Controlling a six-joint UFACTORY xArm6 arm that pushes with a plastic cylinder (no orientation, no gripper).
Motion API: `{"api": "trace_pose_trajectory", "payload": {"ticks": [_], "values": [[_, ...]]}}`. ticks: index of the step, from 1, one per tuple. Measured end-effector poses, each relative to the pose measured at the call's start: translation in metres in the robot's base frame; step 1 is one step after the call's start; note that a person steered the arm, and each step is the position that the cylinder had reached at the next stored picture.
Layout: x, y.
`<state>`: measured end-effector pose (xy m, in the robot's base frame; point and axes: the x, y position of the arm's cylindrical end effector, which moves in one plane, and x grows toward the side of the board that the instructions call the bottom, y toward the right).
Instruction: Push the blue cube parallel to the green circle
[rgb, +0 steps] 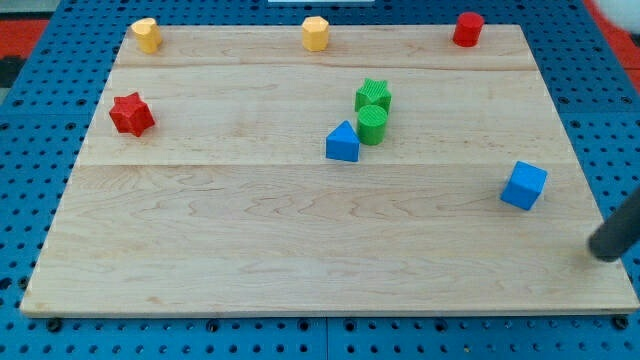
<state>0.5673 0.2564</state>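
Observation:
The blue cube (524, 185) sits on the wooden board (250, 230) near the view's right edge. The green circle (372, 124), a short cylinder, stands near the board's middle, touching a green star (373, 96) just above it. My tip (604, 253) is the lower end of a dark rod entering from the view's right edge. It rests below and to the right of the blue cube, apart from it, close to the board's right edge.
A blue triangle (343, 143) lies just left of the green circle. A red star (131, 114) sits at the left. Along the top edge stand a yellow block (147, 34), another yellow block (316, 33) and a red block (467, 29).

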Motion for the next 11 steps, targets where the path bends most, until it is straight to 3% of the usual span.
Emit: {"api": "trace_pose_trajectory", "payload": {"ticks": [1, 2, 4, 5, 7, 11], "values": [[-0.013, -0.047], [-0.041, -0.047], [-0.077, 0.01], [-0.078, 0.01], [-0.027, -0.004], [-0.119, -0.034]]}}
